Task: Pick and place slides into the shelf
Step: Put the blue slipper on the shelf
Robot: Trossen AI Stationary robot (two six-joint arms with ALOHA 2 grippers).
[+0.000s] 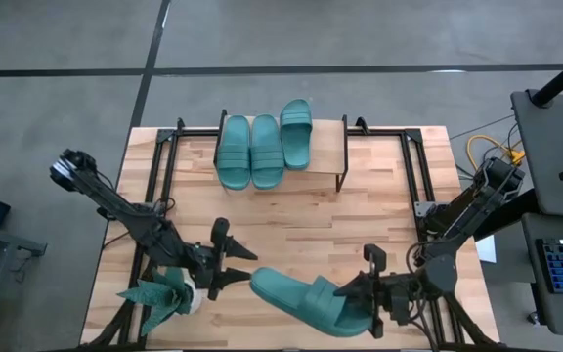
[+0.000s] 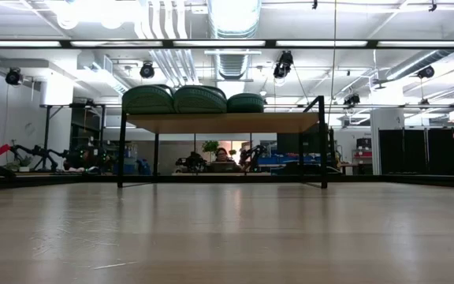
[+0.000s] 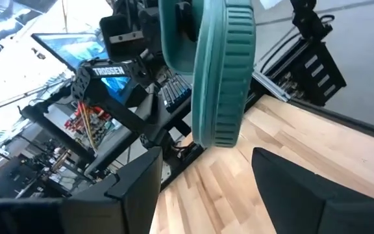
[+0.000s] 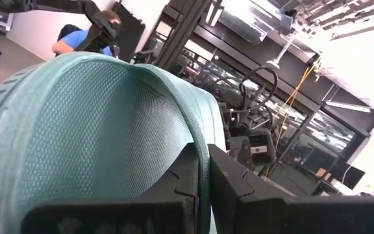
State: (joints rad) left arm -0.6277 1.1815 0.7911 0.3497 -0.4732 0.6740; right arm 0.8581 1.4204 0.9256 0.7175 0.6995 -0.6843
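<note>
While three of the slides (image 1: 265,147) already lie side by side on the light wood top of the shelf (image 1: 327,147) at the far edge of the table (image 1: 379,225), the fourth slide (image 1: 306,296) is up off the wood near the front edge, pinched in the right gripper (image 1: 368,293). From above, the right arm reaches in from the table's right side and its dark fingers are clamped on the sandal's edge, with the heel end pointing toward the left arm. The right wrist view shows it close up: the two fingers (image 4: 229,182) are pressed together on the thin rim of the teal sandal (image 4: 96,130), whose textured footbed fills most of that picture.

The left gripper (image 1: 235,264) hovers just beside the free end of that slide, its fingers spread apart with nothing between them. Its wrist camera looks past both open fingers (image 3: 297,195) at the ribbed sole edge of the slide (image 3: 223,71) hanging ahead. A teal leafy plant (image 1: 159,291) in a white pot sits under the left arm at the front left corner. From table height, the three slides (image 2: 195,99) show as green humps on the shelf (image 2: 223,122), and a person (image 2: 222,156) sits in the room behind.
</note>
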